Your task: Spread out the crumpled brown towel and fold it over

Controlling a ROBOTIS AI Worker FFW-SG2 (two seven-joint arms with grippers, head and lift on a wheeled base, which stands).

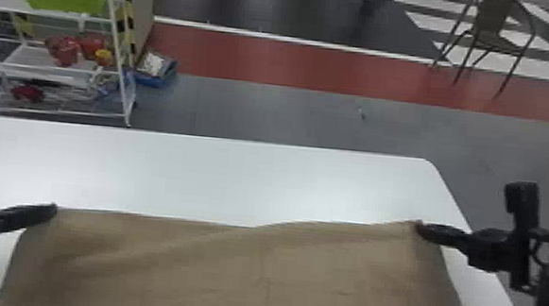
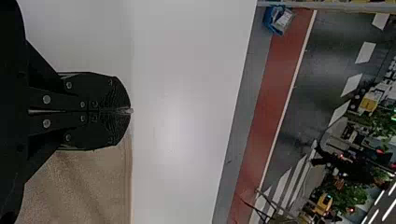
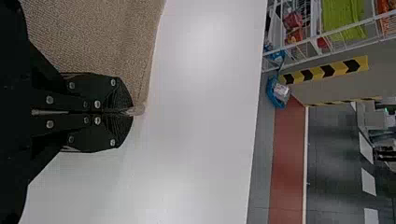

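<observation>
And here's the brown towel (image 1: 249, 271), spread wide across the near part of the white table (image 1: 182, 170), a gripper at each far corner! Over on the left, the left gripper (image 1: 52, 212) has the far left corner, coming in from the side with its tips right at the cloth's edge. Across on the right, the right gripper (image 1: 419, 228) matches it at the far right corner, the towel hanging off its fingertips toward the robot.

Between the two, the far edge runs from corner to corner, sagging a touch in the middle, and a long soft crease slants across the left half. The near part of the towel runs out of the head view at the bottom.

Now the close-ups! In its wrist view, the left gripper (image 2: 130, 111) is pinched tight, fingers pressed together, a tiny nub of towel peeking past the tips. The right gripper (image 3: 133, 111) is just as firmly closed, a slightly bigger scrap of corner poking out beyond its fingers. Beyond the table, a white rack (image 1: 48, 68) stands on the left, a chair (image 1: 492, 34) on the right.
</observation>
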